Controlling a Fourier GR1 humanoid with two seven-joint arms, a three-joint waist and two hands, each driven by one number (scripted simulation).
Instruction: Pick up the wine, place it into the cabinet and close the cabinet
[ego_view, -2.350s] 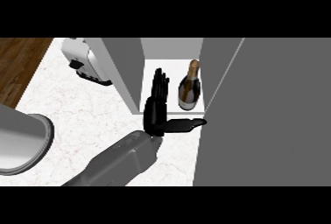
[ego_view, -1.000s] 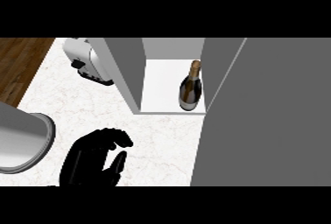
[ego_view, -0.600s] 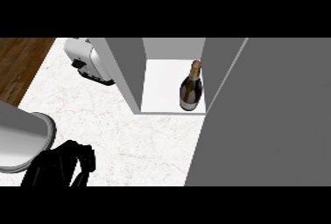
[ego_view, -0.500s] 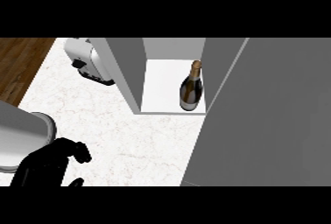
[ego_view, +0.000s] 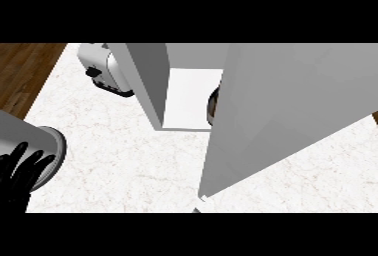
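Head view: my left hand (ego_view: 21, 172) sits at the lower left edge, fingers straight, holding nothing. Right hand not visible. Cabinet (ego_view: 148, 80) is up and right of it across the bench (ego_view: 125, 155). Door (ego_view: 288, 115) is swung partway over the opening. Wine (ego_view: 212, 106) stands inside, only a sliver showing past the door edge. Door isn't shut yet.

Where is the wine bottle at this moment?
In the head view, the wine bottle stands inside the cabinet, right of centre; only a sliver of it shows past the edge of the cabinet door, which covers only the right part of the opening.
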